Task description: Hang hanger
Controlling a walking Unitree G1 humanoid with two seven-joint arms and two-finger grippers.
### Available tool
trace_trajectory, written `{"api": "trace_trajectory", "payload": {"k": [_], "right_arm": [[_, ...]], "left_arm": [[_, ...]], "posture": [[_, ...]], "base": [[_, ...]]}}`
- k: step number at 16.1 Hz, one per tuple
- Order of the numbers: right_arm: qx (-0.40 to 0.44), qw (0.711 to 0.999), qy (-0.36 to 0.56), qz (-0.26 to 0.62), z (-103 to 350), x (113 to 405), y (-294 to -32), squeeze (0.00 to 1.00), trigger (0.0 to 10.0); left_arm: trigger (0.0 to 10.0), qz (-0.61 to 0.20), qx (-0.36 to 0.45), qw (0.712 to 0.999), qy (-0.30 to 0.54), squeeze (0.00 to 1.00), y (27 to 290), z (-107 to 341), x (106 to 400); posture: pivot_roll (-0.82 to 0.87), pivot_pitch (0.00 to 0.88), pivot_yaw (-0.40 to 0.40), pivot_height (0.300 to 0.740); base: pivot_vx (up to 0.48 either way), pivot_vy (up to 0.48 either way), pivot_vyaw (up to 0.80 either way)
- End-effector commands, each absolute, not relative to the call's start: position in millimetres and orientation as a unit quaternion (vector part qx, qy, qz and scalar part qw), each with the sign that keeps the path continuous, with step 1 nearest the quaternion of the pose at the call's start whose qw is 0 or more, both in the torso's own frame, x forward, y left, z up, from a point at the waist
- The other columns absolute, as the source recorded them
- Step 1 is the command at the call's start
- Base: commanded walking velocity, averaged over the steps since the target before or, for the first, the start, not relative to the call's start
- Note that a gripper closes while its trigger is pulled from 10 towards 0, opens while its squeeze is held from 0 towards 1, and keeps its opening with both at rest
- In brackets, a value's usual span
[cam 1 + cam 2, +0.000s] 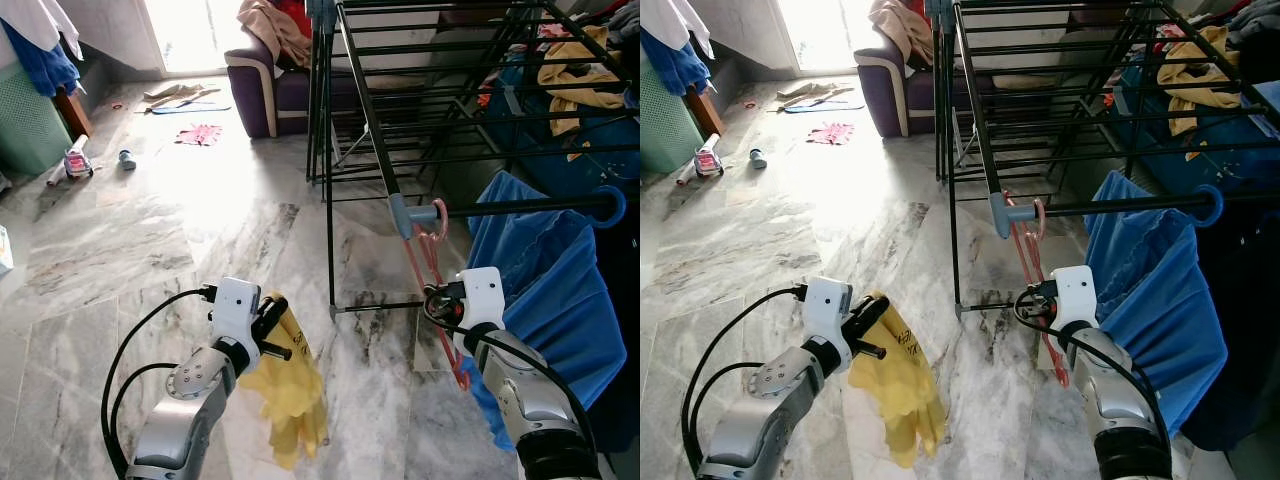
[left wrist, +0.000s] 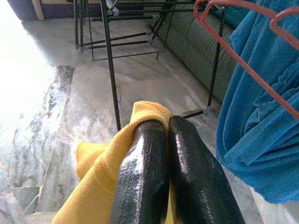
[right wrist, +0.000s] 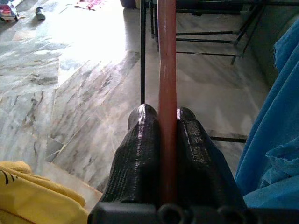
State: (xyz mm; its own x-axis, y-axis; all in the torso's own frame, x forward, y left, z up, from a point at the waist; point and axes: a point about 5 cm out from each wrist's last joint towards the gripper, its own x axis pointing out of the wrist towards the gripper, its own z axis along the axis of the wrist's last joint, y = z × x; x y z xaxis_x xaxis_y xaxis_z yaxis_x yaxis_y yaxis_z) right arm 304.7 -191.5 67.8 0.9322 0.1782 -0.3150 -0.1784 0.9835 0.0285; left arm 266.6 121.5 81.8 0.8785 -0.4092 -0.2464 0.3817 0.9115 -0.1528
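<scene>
While our right pincer [image 3: 161, 116] pinched the red hanger [image 1: 432, 290] by a lower bar, its hook was near the drying rack's rod [image 1: 520, 207], just beside the grey joint. The hanger's long axis ran steeply down from near that rod to the pincer, so our right arm was the nearer one. Our left pincer [image 2: 168, 126] was clamped on a yellow garment [image 1: 288, 395], well apart. We counted one hanger, one yellow garment in our left pincer and one blue cloth [image 1: 555, 290] beside our right arm.
</scene>
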Motion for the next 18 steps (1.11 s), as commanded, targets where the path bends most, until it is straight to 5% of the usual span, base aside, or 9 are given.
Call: {"api": "trace_trajectory", "payload": {"k": [1, 6, 14, 18], "right_arm": [[-0.001, 0.987, 0.142, 0.080, 75, 307, -193, 0.00, 0.0], [0.032, 0.998, 0.024, 0.045, 120, 294, -192, 0.00, 0.0], [0.019, 0.994, 0.094, 0.042, 79, 216, -186, 0.00, 0.0], [0.027, 0.994, 0.094, 0.054, 79, 219, -174, 0.00, 0.0]], "left_arm": [[10.0, -0.187, -0.049, 0.973, 0.124, 0.00, 127, 88, 272], [10.0, -0.152, -0.054, 0.980, 0.114, 0.00, 132, 90, 270], [10.0, -0.138, -0.040, 0.983, 0.110, 0.00, 143, 90, 260], [10.0, -0.138, -0.038, 0.983, 0.111, 0.00, 142, 89, 261]], "posture": [[-0.01, 0.033, 0.020, 0.740], [-0.01, 0.011, 0.019, 0.740], [-0.01, 0.000, 0.023, 0.740], [-0.01, 0.000, 0.026, 0.740]], "base": [[0.000, 0.000, 0.00], [0.000, 0.000, 0.00], [0.000, 0.000, 0.00], [0.000, 0.000, 0.00]]}}
